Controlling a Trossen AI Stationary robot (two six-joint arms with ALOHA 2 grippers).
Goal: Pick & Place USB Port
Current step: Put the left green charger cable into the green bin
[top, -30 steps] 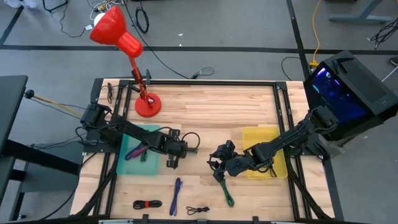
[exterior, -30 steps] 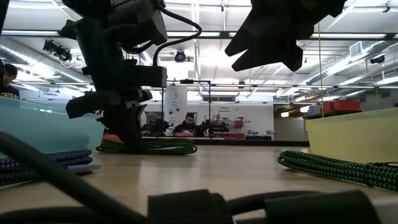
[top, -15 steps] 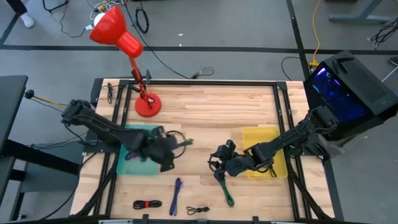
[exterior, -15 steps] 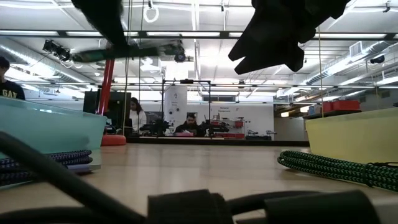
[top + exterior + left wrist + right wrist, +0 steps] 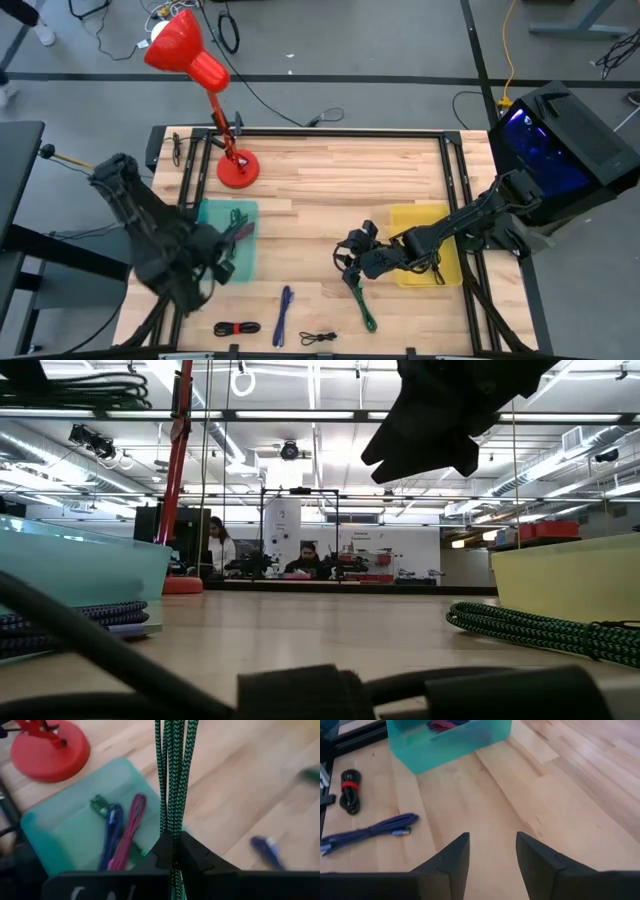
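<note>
— One green braided cable [image 5: 172, 775] hangs bunched in the left end effector [image 5: 173, 851], whose fingers are pinched tight on it, the strands running straight out from the grip. Where is it over the surface?

— Above the teal bin [image 5: 240, 250], near the surface's [image 5: 330, 180] left edge; the left arm [image 5: 150, 235] is blurred there in the high view. From the left wrist, the teal bin shows a pink cable [image 5: 131, 827], a blue cable [image 5: 113, 827] and a green plug end lying inside it.

— And the right end effector [image 5: 491, 851]?

— Its fingers are spread with nothing between them, over bare wood near the middle of the surface toward the front edge. A second green cable [image 5: 362, 302] lies on the wood just beside it, running toward the front edge; the low view shows that braided cable [image 5: 540, 628] flat on the surface.

— What else is close by?

— The yellow bin [image 5: 428, 255] sits by the right edge, with the right arm [image 5: 470, 225] crossing over it. A purple cable [image 5: 284, 312] lies near the front edge, left of centre, with a black cable tied in red [image 5: 236, 328] beside it and a thin black cable [image 5: 318, 338] at the front edge. From the right wrist the purple cable [image 5: 367, 834] and the black coil [image 5: 349, 797] lie apart on the wood.

— And at the back?

— A red lamp [image 5: 205, 90] stands with its base at the back left corner.
</note>
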